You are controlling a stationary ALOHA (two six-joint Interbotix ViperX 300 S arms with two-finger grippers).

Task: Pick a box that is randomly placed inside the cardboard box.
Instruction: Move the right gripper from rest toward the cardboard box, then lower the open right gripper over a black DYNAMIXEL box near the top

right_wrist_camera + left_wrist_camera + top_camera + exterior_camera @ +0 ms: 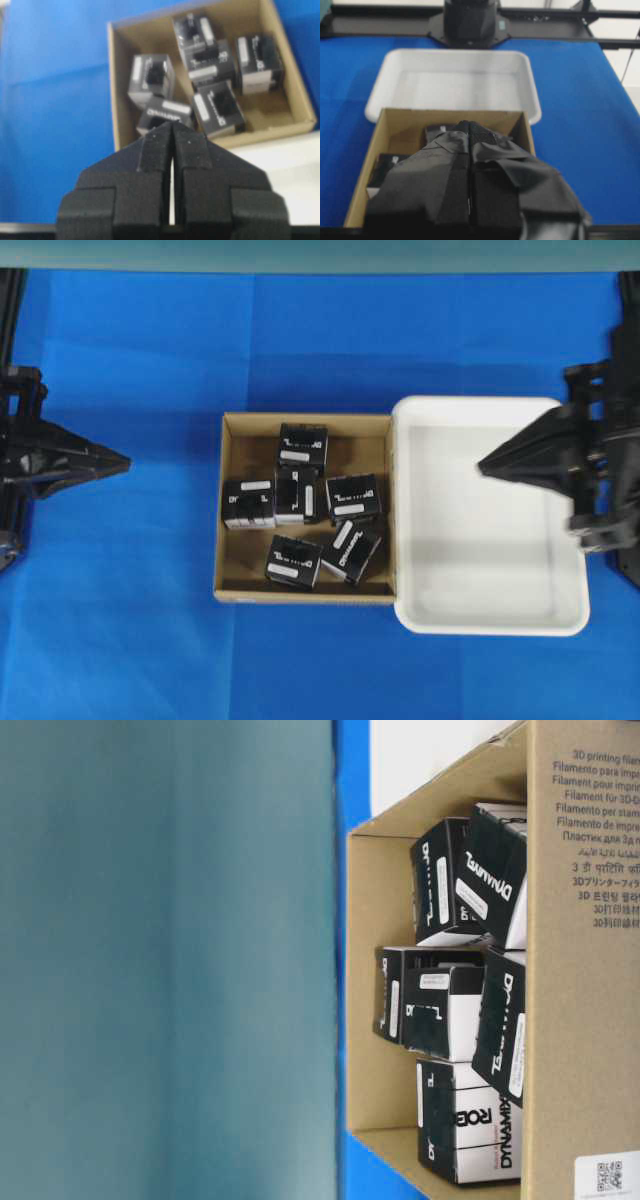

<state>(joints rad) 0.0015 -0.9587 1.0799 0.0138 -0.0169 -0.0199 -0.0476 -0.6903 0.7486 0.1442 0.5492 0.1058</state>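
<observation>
Six black boxes lie jumbled inside the cardboard box at the middle of the blue counter, several touching or leaning on each other, with a white tray just beside it on the right arm's side. The likeliest trouble is the crowding: jaws coming down on the tight middle cluster could catch two cartons at once or wedge against a neighbour, while a box such as the tilted one near the front, or the one by the far wall, could be pushed against the low cardboard wall and slip. The shallow cardboard box may also slide on the counter if nudged. The left gripper hangs well to the side of it and the right gripper over the tray; both pairs of jaws are pressed together, holding and touching nothing.
</observation>
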